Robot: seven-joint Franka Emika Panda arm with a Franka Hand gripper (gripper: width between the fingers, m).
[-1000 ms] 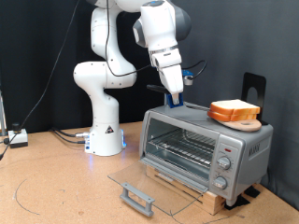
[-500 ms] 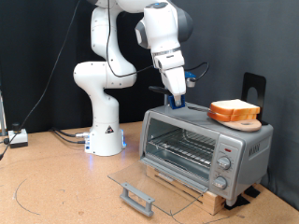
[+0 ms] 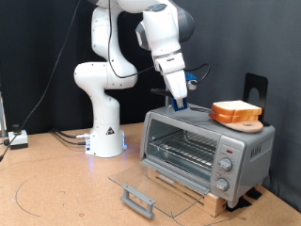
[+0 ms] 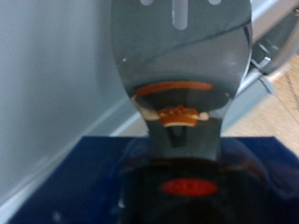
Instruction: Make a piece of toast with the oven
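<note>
The gripper (image 3: 178, 100) clenches a steel spatula (image 4: 182, 56) above the toaster oven (image 3: 205, 149). At three o'clock from it, the toast slices rest atop; a steep blade could shove them off.

You find the two pale square slices of toast (image 3: 236, 112) on top of the boxy silver toaster oven (image 3: 207, 147), toward the exterior view's right; the glass door (image 3: 155, 193) lies open before it.
</note>
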